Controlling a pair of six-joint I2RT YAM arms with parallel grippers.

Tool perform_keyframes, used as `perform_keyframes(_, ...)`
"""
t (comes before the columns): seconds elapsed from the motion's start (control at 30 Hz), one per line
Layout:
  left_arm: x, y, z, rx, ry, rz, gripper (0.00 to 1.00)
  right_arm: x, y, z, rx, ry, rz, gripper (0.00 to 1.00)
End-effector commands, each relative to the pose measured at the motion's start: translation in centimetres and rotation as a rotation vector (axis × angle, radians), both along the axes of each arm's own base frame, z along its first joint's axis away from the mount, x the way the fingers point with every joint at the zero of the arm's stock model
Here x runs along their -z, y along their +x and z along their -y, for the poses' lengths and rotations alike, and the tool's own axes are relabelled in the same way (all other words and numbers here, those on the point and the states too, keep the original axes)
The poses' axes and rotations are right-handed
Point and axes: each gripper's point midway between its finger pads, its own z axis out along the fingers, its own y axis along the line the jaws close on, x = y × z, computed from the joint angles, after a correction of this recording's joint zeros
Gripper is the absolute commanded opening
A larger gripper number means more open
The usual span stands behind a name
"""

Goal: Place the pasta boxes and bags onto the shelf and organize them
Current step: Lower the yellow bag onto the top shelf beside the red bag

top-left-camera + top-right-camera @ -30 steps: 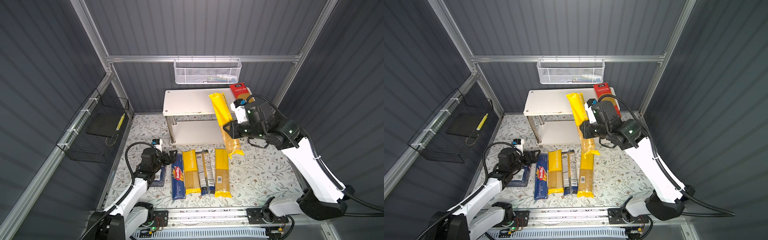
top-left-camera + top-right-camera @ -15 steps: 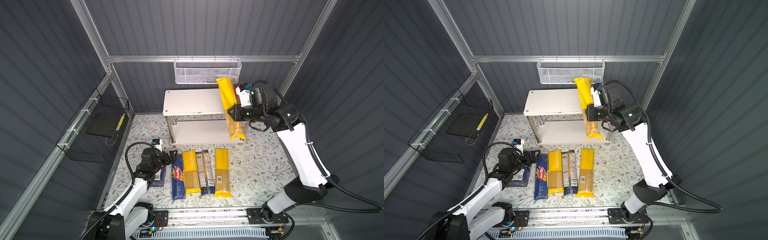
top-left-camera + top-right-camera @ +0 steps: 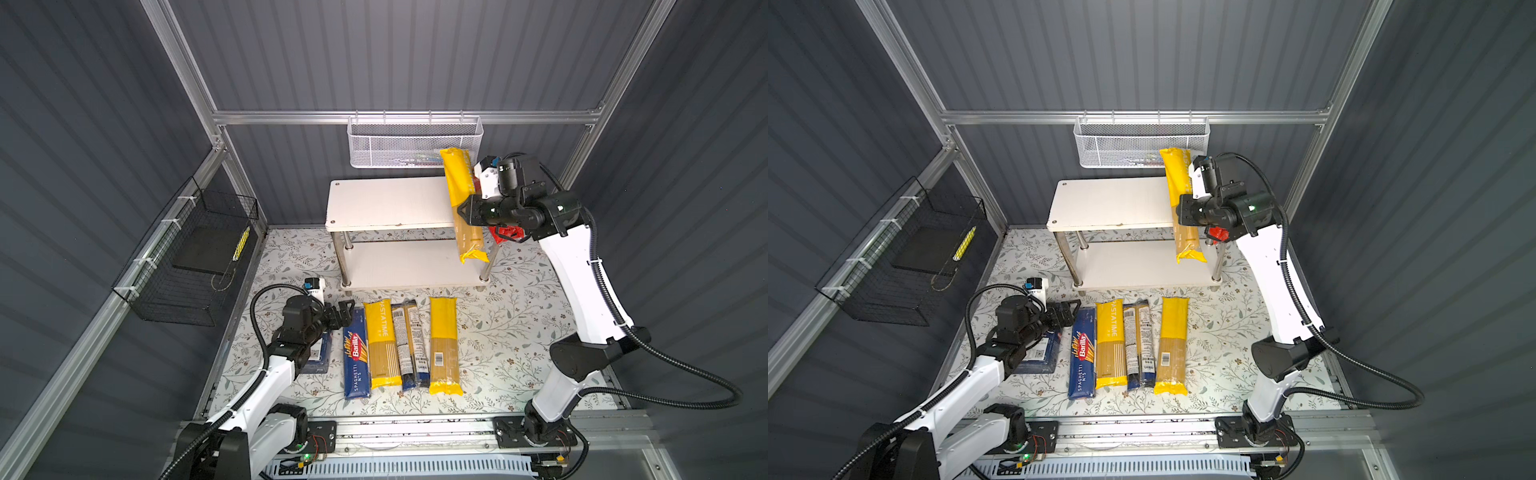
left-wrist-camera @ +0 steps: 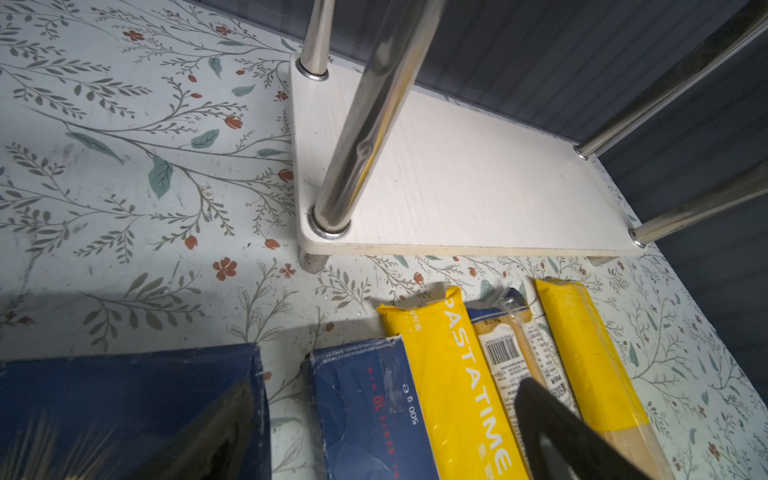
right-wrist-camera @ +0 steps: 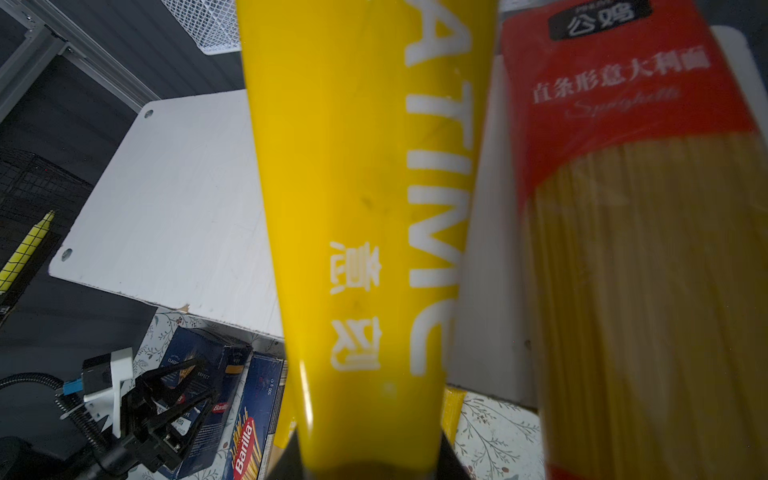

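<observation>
White boards on chrome legs make up the shelf (image 3: 386,203). The step in hand, as I judge it, is laying the held yellow bag (image 3: 457,178) on the top board near its right edge.

To do it well, the bag should be levelled first. It hangs tilted, with its far end up by the mesh basket (image 3: 395,145) and its near end dipping past the board's front edge. Then it should go down parallel to the red bag (image 5: 623,104), which lies along that right edge. It belongs just beside that bag, not on top of it, before the grip lets go.

The right tool (image 3: 467,212) is clamped across the bag's middle. The left tool (image 3: 340,311) stands wide over the surface (image 3: 519,324), at the far end of the wide blue box (image 3: 318,353).

The held bag is long and slim. One half is glossy yellow with white PASTATIME lettering, and the other is clear film showing pale strands.
</observation>
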Motion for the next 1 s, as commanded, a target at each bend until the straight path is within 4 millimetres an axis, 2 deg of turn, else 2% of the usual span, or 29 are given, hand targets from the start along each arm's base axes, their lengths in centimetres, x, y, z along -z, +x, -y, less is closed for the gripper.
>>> perform_keyframes(0.0,-0.1,-0.4,0.2,0.019,0.010,0.012,0.99,-6.1,0.7,-0.2,-0.016,0.091,0.201,0.22)
perform_keyframes(0.5,-0.2,-0.4,0.2,0.019,0.009,0.013,0.99,-7.2,2.5,0.8,0.021,0.130,0.238,0.24)
perform_keyframes(0.67,-0.1,-0.4,0.2,0.018,0.012,0.011,0.99,-6.9,3.3,0.3,0.009,0.138,0.230,0.25)
perform_keyframes(0.87,0.1,-0.4,0.1,0.015,0.014,0.008,0.99,-6.6,4.0,0.8,0.024,0.136,0.229,0.27)
perform_keyframes(0.97,0.1,-0.3,0.2,0.017,0.012,0.007,0.99,-6.4,4.3,0.9,0.030,0.136,0.225,0.31)
